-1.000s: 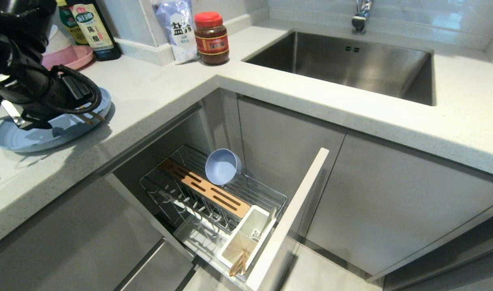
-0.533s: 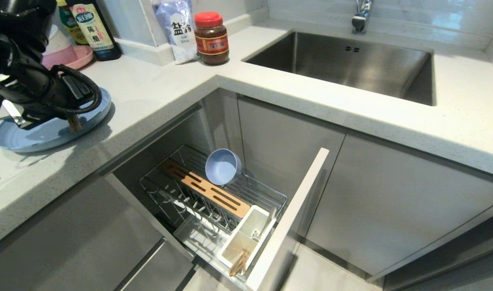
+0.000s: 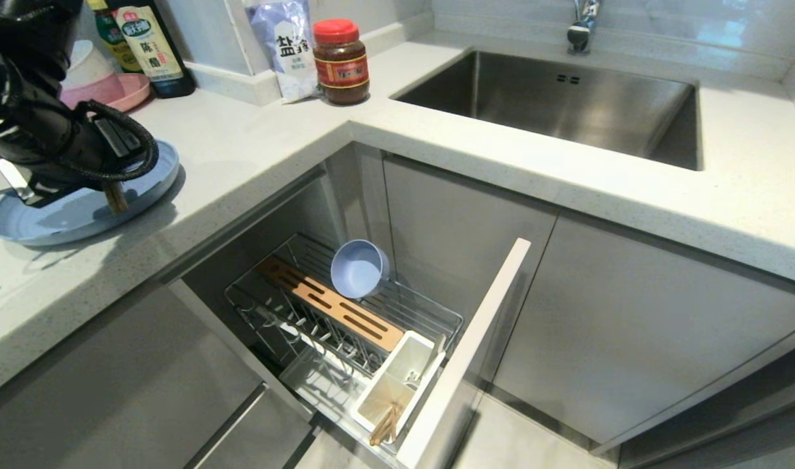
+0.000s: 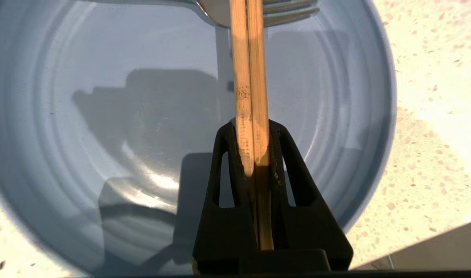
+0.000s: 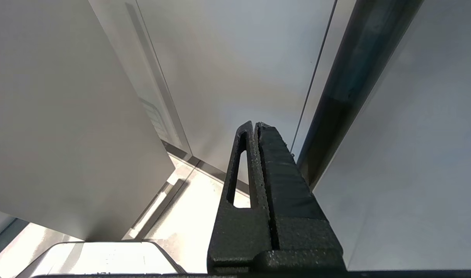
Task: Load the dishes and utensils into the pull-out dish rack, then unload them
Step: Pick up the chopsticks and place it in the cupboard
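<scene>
Left wrist view alone shows left gripper [image 4: 252,129] fingers clamping chopsticks [image 4: 251,77] over the plate [image 4: 336,116]; right gripper [image 5: 255,125] fingers pressed together.

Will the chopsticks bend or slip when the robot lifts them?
Probably not bend: the chopsticks look like straight, stiff wood. They might slip or twist apart, since the left gripper pinches the thin pair partway along, above the plate.

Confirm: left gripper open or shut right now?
Shut. In the left wrist view the left gripper has both fingers clamped on the chopsticks over the blue plate.
</scene>
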